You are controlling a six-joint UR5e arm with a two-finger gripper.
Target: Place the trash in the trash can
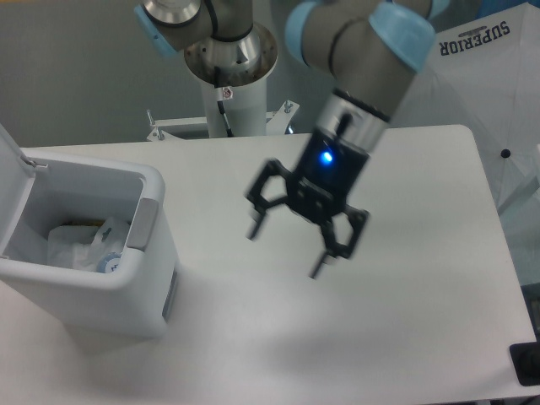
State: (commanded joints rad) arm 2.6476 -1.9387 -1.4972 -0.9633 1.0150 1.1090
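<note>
Now the trash can [126, 295] sits nearest at the left, lid up, with the trash [89, 249] lying inside it. Farther back, over the table [422, 337], the gripper [287, 251] hangs empty, fingers spread wide. The placing looks done; only retreat seems left.

Motion-blurred gripper [285, 251]: finger edges smeared, tips soft, though jaws clearly spread with nothing between. Arm [363, 51] cut off by top edge; upper links out of frame. Trash can [150, 245] cropped at left edge; lid [10, 173] only a sliver, hinge side mostly unseen. Inside bin, near wall hides lower contents; trash [89, 249] visible only as pale crumpled mass with a small round blue-and-white spot, individual pieces not separable, print unreadable. Dark object [527, 364] at near right corner clipped by frame, unidentifiable. White canopy [472, 76] far right cut off.
</note>
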